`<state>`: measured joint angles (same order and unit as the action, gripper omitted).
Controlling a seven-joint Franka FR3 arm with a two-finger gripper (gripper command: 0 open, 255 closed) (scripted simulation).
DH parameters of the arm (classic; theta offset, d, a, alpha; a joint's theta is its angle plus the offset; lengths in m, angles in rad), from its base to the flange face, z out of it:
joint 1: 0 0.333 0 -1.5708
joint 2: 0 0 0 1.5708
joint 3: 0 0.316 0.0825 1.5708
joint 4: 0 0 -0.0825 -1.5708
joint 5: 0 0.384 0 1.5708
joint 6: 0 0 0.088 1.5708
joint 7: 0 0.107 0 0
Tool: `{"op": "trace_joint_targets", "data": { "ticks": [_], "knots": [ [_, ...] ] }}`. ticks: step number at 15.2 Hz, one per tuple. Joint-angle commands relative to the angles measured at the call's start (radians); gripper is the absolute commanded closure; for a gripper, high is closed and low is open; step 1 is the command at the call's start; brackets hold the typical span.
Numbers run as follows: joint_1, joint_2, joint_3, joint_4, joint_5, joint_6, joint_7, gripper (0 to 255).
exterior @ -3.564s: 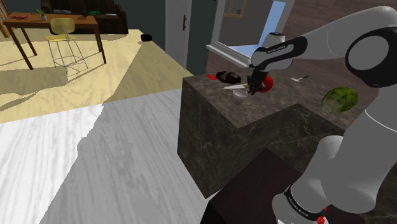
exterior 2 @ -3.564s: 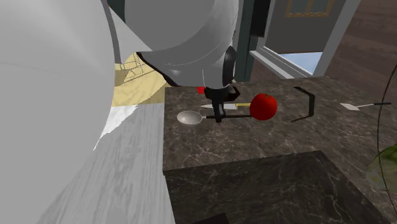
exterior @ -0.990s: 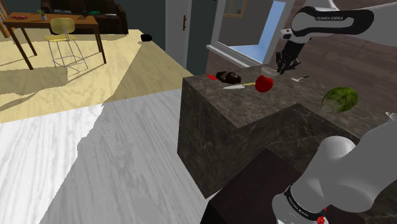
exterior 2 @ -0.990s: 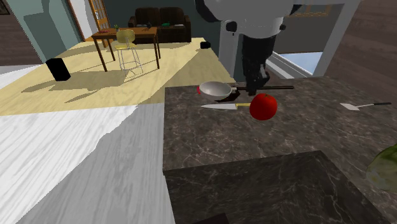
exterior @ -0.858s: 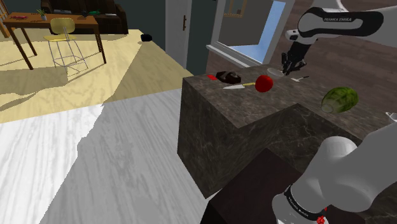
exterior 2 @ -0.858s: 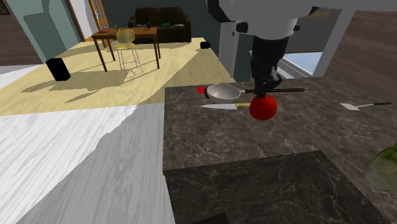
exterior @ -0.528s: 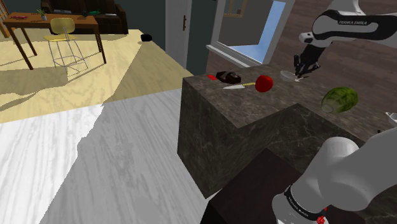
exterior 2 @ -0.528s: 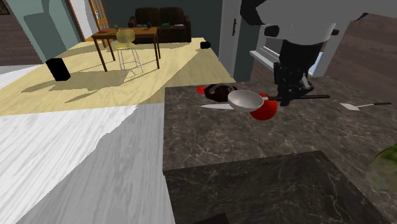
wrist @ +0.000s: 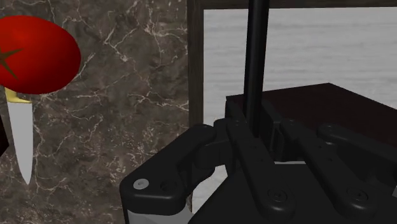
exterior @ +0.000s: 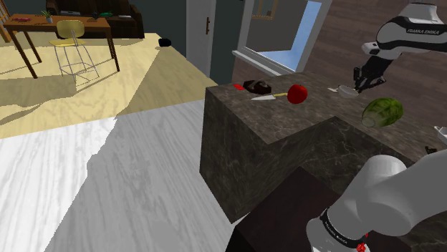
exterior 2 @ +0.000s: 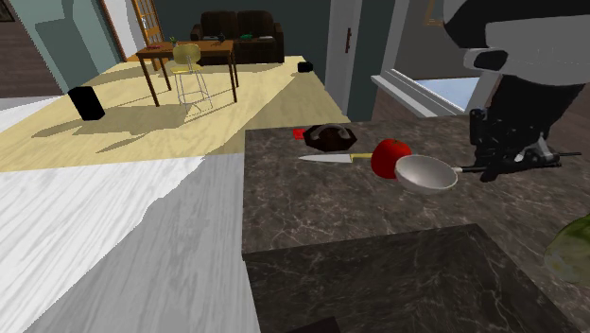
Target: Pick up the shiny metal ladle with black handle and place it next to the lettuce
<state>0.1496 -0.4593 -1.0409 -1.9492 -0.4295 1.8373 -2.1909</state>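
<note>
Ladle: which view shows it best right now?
The second exterior view: the ladle shows whole, from silver bowl to black handle, held in the gripper. The shoulder view shows it small, far off near the lettuce. The wrist view shows its handle close up.

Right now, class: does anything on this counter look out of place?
Nothing is spilled or broken. Only the ladle stands out: it hangs level above the counter, clasped by its handle in the gripper.
</note>
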Motion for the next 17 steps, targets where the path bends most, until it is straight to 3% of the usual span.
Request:
{"op": "trace_joint_targets", "data": {
  "ticks": [1, 5, 9, 13, 17],
  "knots": [
    [-0.005, -0.005, -0.037, 0.023, -0.006, -0.009, -0.048, 255],
    [0.0, -0.009, -0.125, 0.069, -0.015, -0.018, -0.141, 255],
    [0.036, -0.007, -0.24, 0.134, -0.018, -0.028, -0.236, 255],
    [0.11, -0.013, -0.381, 0.22, -0.025, -0.046, -0.326, 255],
    [0.217, -0.048, -0.53, 0.331, -0.054, -0.08, -0.401, 255]
  ]
}}
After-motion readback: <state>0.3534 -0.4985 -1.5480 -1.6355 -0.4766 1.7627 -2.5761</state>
